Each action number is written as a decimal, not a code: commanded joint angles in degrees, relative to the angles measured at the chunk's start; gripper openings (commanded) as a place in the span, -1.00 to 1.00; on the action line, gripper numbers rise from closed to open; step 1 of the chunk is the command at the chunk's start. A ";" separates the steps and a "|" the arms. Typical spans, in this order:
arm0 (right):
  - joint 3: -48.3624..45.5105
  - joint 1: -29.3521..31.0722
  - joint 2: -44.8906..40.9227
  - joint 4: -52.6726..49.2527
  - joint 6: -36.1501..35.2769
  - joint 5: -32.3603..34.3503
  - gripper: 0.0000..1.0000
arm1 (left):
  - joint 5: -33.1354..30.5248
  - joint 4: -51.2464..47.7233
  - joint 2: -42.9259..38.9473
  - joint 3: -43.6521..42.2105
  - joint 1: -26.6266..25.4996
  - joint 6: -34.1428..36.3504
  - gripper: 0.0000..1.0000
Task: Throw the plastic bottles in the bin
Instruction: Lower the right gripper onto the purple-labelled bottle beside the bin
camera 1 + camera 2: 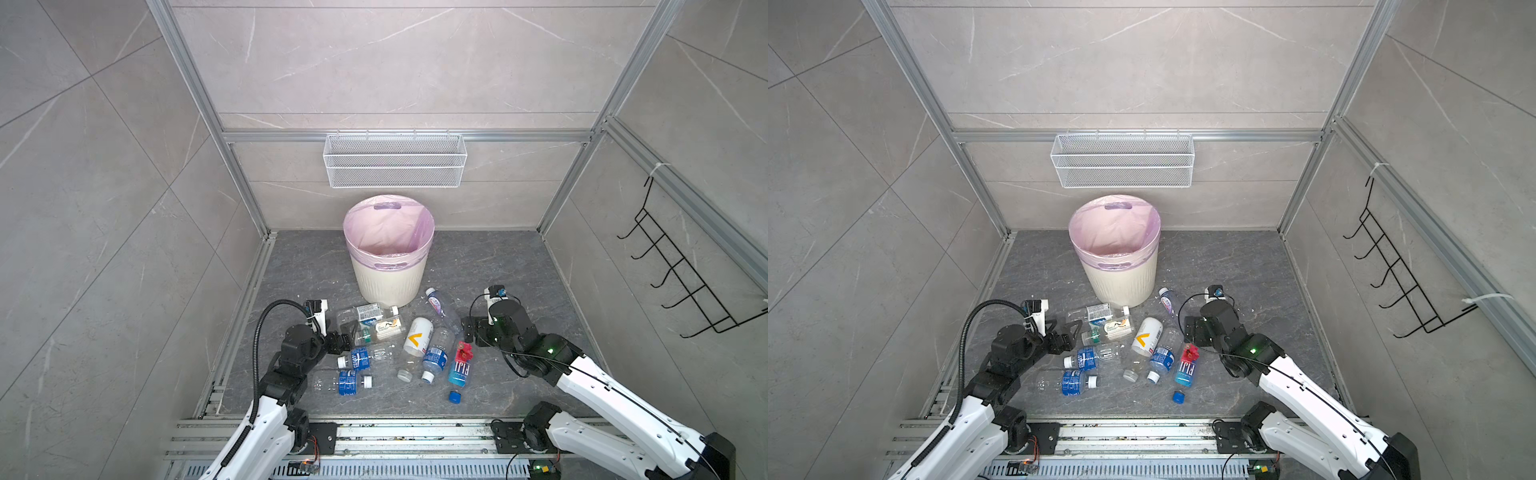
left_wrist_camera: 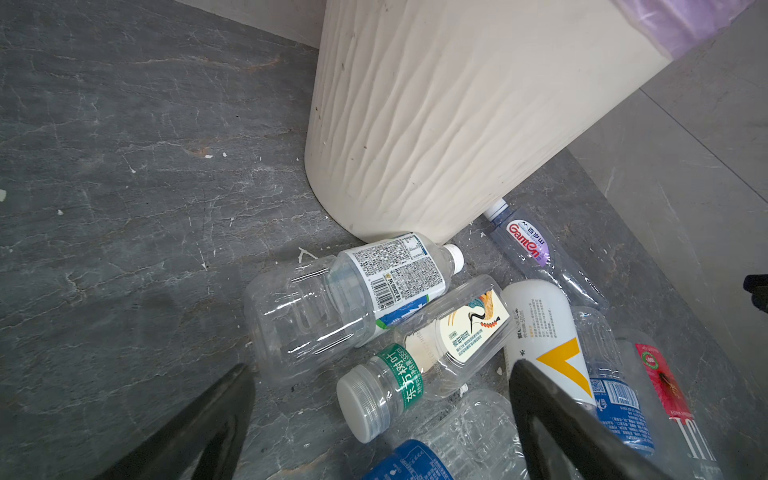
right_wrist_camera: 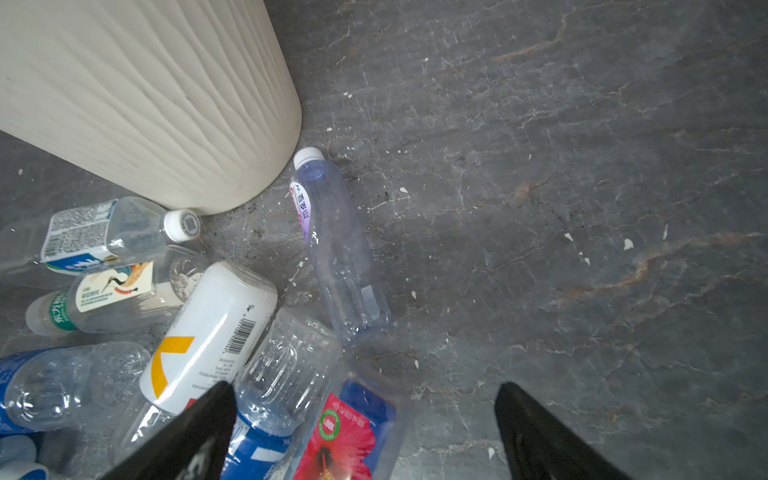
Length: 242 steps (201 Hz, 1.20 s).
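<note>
1. Your left end effector stands wide and empty, low over the plastic bottles lying in front of the bin.
2. Your right end effector is wide too, holding nothing, right of the bin's front.
3. The bottles lie on the worktop, the nearest just beside the bin's base.

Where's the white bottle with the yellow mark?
In both top views the white bottle lies mid-pile on the floor, centre, in front of the bin.
</note>
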 commanded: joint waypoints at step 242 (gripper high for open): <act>23.31 -6.50 43.01 7.05 -9.11 -12.31 0.90 | 0.39 2.81 2.39 -0.38 -0.17 0.96 0.95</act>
